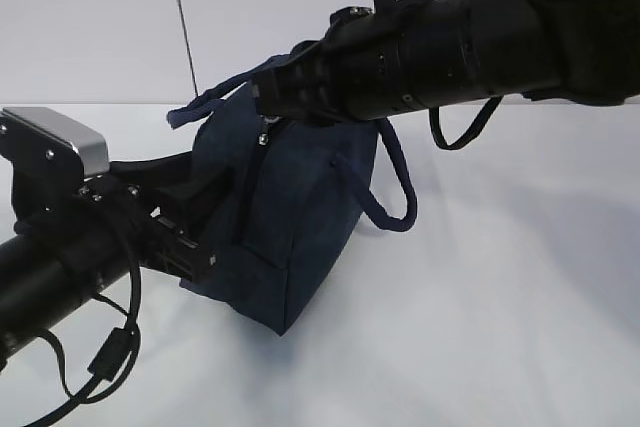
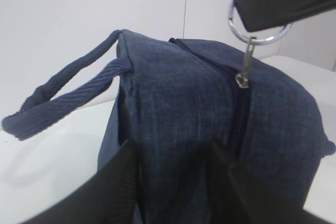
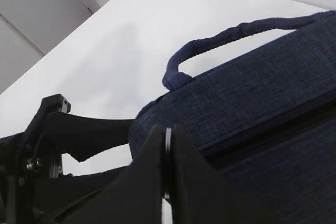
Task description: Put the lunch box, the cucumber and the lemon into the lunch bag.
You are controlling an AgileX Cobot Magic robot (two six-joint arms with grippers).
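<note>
Two grips were seen on the lunch bag [image 1: 290, 217], which stood on the white table [image 1: 520, 277] with its zipper [image 2: 240, 108] run shut along the top. The metal ring pull [image 2: 252, 32] was pinched flat between the clenched jaws of the right gripper [image 3: 168, 171], while the left gripper [image 2: 173, 182] was held partly spread, its fingers [image 2: 123, 177] pressed against the bag's end wall to steady it. No lunch box, cucumber or lemon was visible in any view, so their whereabouts could not be told. A slip of the thin ring out of the jaws was judged the main risk, caused by a pull angled away from the zipper's line; the soft bag might also be dragged or tipped if the bracing hold were too light. The ring and slider were shown clearly only in the left wrist view. The ring's edge between the closed jaws was shown only in the right wrist view, and both arms and the bag's footing only in the exterior view.
</note>
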